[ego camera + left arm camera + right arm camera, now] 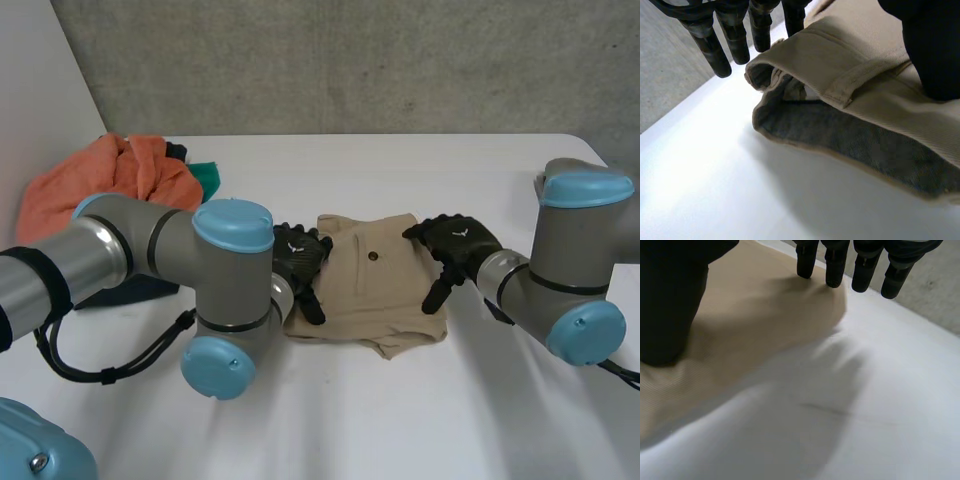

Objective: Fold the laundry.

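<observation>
A folded tan garment (370,285) with a small button lies at the middle of the white table (400,420). My left hand (300,255) sits at its left edge, fingers (715,50) straight and just past the waistband fold of the tan garment (865,75), thumb resting on the cloth. At the right edge my right hand (455,245) is open too. Its straight fingertips (832,270) touch the rim of the tan garment (740,315) and its thumb lies on the fabric. Neither hand grips the cloth.
A heap of orange cloth (110,180) with a green piece (205,175) lies at the table's back left, over something dark (130,290). A grey wall runs behind the table. My two arms flank the garment.
</observation>
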